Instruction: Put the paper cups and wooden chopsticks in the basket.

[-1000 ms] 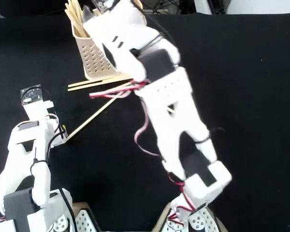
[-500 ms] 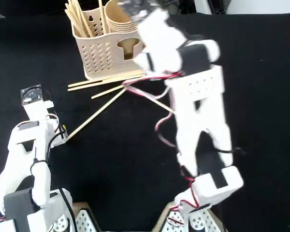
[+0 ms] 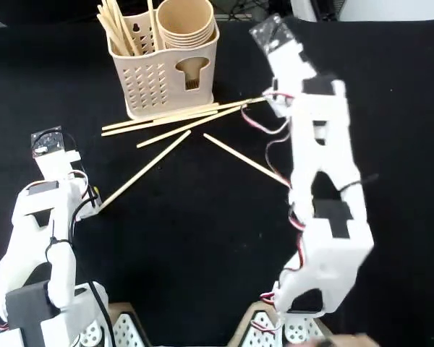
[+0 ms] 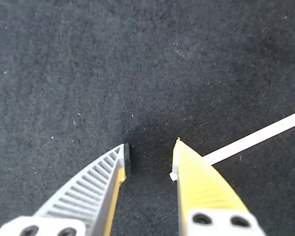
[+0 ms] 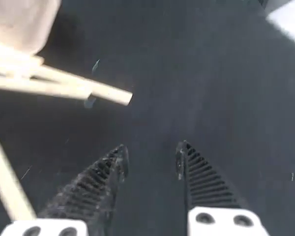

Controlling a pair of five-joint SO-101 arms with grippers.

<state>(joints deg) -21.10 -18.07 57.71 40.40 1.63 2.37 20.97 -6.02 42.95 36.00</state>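
Note:
A cream slotted basket [image 3: 166, 76] stands at the table's far side. It holds a stack of paper cups [image 3: 186, 22] and several upright wooden chopsticks [image 3: 119, 29]. More chopsticks lie loose on the black cloth: a bundle [image 3: 177, 116] along the basket's front, one [image 3: 141, 170] slanting toward the left arm, one [image 3: 246, 160] by the right arm. My right gripper [image 5: 150, 152] is open and empty, just past the bundle's tips [image 5: 110, 94]. My left gripper [image 4: 150, 150] is open low over the cloth, with a chopstick end [image 4: 255, 140] beside its yellow finger [image 4: 196, 182].
The right arm [image 3: 318, 144] stretches up the right half of the table, to the right of the basket. The left arm [image 3: 47, 202] stands folded at the near left. Black cloth covers the whole table.
The right arm has swung from over the basket to its right, uncovering the cups and the loose chopsticks. The left arm has kept still.

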